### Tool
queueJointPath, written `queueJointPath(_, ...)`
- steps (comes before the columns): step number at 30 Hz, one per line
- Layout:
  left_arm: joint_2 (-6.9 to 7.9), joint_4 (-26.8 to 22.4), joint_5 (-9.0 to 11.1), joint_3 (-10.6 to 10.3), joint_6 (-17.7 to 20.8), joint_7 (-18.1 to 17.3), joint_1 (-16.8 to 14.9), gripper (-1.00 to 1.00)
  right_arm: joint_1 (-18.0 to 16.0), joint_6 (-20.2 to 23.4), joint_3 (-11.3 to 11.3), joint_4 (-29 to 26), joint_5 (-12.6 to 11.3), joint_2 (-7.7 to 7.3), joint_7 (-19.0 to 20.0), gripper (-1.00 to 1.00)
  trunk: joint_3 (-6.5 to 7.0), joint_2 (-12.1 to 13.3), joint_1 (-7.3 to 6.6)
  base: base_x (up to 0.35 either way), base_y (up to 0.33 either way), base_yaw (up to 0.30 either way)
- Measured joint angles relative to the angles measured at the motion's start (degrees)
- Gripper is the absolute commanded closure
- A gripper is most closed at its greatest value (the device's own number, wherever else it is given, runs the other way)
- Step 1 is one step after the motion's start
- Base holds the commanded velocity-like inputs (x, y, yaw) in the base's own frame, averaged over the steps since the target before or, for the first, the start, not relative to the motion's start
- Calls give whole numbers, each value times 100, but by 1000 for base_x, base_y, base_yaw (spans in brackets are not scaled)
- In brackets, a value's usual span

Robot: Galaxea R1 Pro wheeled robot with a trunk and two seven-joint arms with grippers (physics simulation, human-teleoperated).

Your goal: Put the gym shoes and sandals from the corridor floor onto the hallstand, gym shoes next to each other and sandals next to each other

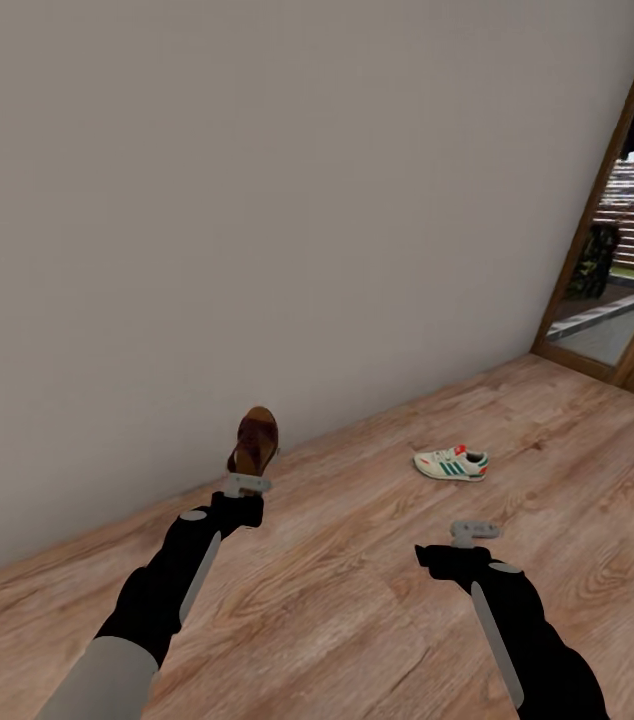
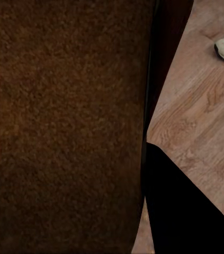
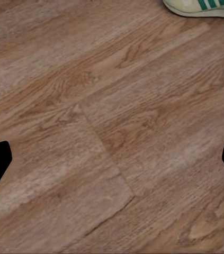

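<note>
On the corridor floor (image 1: pixel 357 600) in the head view, the left gripper (image 1: pixel 247 484) carries a brown sandal (image 1: pixel 255 440); one gym shoe (image 1: pixel 451 462) lies by the wall. Left wrist: sandal leather up close. Right wrist: right gripper (image 3: pixel 112 159) spread wide, empty. Next, likely, finding the hallstand.

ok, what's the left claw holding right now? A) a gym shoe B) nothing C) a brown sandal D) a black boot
C: in the head view the left claw is shut on the brown sandal, raised off the floor, while a gym shoe lies on the planks.
</note>
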Motion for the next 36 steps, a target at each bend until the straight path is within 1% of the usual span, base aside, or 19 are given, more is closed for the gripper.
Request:
queueJointPath(13,-1,0,1,0,1,0,0,100,0,-1,0,0,0,0,3,-100,64,0,-1,239,-200,-277)
queueJointPath(36,-7,0,1,-8,1,0,0,100,0,-1,0,1,0,0,-1,-100,178,0,-2,287,-152,-265)
